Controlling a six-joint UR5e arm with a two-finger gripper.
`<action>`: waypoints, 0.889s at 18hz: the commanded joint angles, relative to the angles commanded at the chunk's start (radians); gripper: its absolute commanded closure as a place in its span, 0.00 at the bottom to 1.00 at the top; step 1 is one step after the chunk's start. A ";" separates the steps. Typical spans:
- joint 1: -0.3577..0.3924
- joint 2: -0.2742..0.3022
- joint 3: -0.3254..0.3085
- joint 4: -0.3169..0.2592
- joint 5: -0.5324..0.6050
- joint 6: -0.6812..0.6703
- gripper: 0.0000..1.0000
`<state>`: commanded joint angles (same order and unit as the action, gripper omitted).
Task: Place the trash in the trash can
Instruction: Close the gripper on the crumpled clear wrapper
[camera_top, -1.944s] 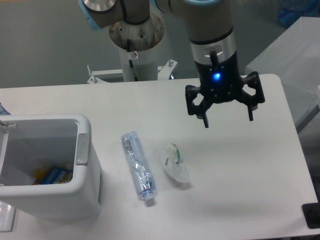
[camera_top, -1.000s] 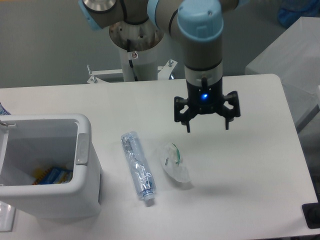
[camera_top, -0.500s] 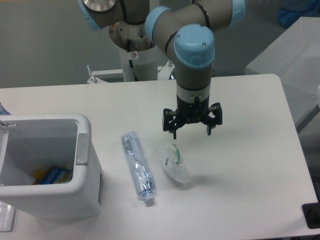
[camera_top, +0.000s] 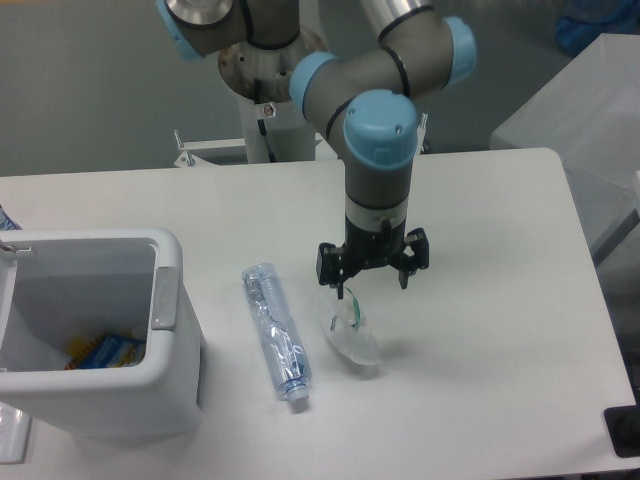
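While the trash can (camera_top: 165, 300) sits left of both pieces, I see the bottle (camera_top: 274, 330) just right of it and the wrapper (camera_top: 350, 330) farther right, neither binned, my gripper (camera_top: 371, 283) spread wide, empty, above the wrapper.

The table (camera_top: 480, 330) is plain white, and so is the trash can (camera_top: 120, 400), save a grey tab (camera_top: 165, 298) on its side. The bottle (camera_top: 274, 330) is clear, bluish. The wrapper (camera_top: 349, 330) is clear with green marks. The gripper (camera_top: 372, 285) is black; the arm (camera_top: 378, 150) is grey with pale blue caps.
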<state>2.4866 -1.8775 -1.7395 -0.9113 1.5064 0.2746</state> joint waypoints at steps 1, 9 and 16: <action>-0.014 -0.014 -0.006 0.012 0.000 0.003 0.00; -0.029 -0.066 -0.026 0.034 0.006 0.012 0.00; -0.034 -0.077 -0.038 0.049 0.023 0.028 0.42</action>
<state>2.4529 -1.9543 -1.7779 -0.8621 1.5294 0.3022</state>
